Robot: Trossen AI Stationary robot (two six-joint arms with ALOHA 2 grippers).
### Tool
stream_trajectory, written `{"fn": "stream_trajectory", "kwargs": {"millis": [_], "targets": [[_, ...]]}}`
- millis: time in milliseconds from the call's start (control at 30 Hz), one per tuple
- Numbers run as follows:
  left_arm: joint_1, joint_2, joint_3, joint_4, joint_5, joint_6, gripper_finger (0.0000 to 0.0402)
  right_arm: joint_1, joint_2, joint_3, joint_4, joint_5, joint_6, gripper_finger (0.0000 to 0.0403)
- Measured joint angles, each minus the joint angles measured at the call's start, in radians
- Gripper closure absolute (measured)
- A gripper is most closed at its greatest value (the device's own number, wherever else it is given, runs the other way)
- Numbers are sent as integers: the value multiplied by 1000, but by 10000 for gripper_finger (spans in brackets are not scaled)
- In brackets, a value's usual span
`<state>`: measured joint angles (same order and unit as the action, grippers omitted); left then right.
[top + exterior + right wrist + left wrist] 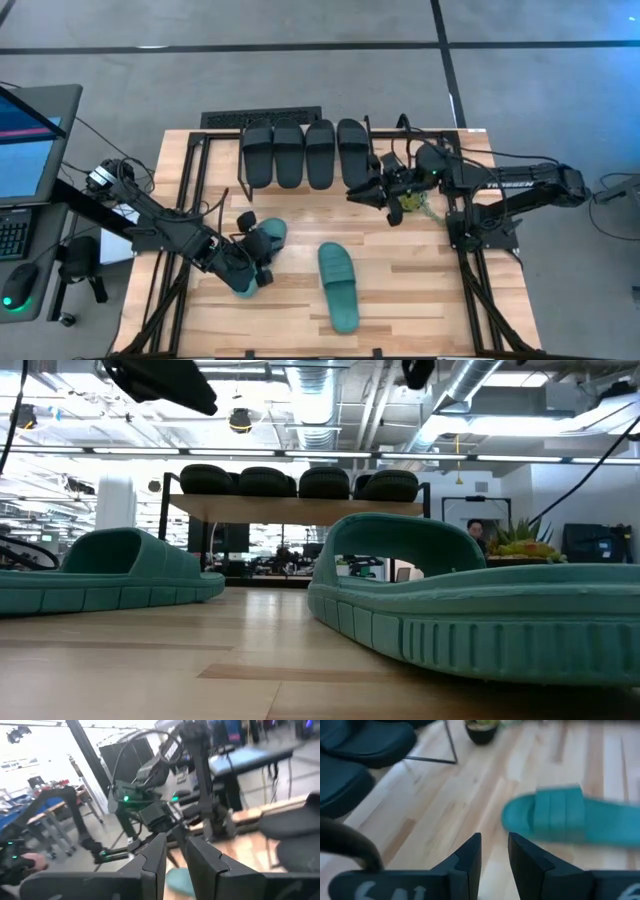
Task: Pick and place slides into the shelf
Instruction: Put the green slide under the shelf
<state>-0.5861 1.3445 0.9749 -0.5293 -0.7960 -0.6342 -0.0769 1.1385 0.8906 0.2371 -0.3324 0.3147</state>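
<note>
Four black slides (305,152) lined up side by side on the shelf (290,185) at the far edge of the table (420,300), toes and heels running front to back, filling the top board from its left end almost to its right. Two teal slides still down on the table: one (339,285) lying flat near the middle, clear of both arms, the other (268,237) just left of it, partly covered by the left arm. Left end effector (250,272) well above that second teal slide, fingers (470,857) drawn close with only a narrow gap, nothing seen between them in the left wrist view; not touching the slide. Right end effector (358,190) up at the shelf's right end, just beside the last black slide, fingers (152,855) likewise nearly together and holding nothing visible. Small dark pot with greenery (410,207) on the table right beside the right arm's wrist, close to the shelf's right legs. Black ribbed mat (262,119) behind the shelf. Monitor (30,145) and keyboard off the table's left side. In the low view, teal slides large in front, shelf with its black row behind, a person (476,532) far back in the room.
</note>
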Motion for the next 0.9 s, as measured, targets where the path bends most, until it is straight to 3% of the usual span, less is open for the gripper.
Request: {"fn": "stream_trajectory", "kwargs": {"millis": [133, 267, 467, 633, 800, 900], "targets": [[-2, 0, 0, -29, 109, 150, 315, 37, -1, 0, -24, 25, 20, 339], [-3, 0, 0, -77, 194, 203, 315, 101, -11, 2, -61, 197, -52, 339], [-3, 0, 0, -90, 207, 176, 315, 135, -62, 0, -295, 476, -95, 339], [4, 0, 0, -89, 234, 153, 315, 134, -54, 0, -373, 488, -4, 339], [39, 0, 0, -134, 441, 220, 315, 139, -11, 0, -386, 462, 0, 339], [48, 0, 0, -178, 533, 182, 315, 159, -3, 0, -407, 438, -23, 339]]}}
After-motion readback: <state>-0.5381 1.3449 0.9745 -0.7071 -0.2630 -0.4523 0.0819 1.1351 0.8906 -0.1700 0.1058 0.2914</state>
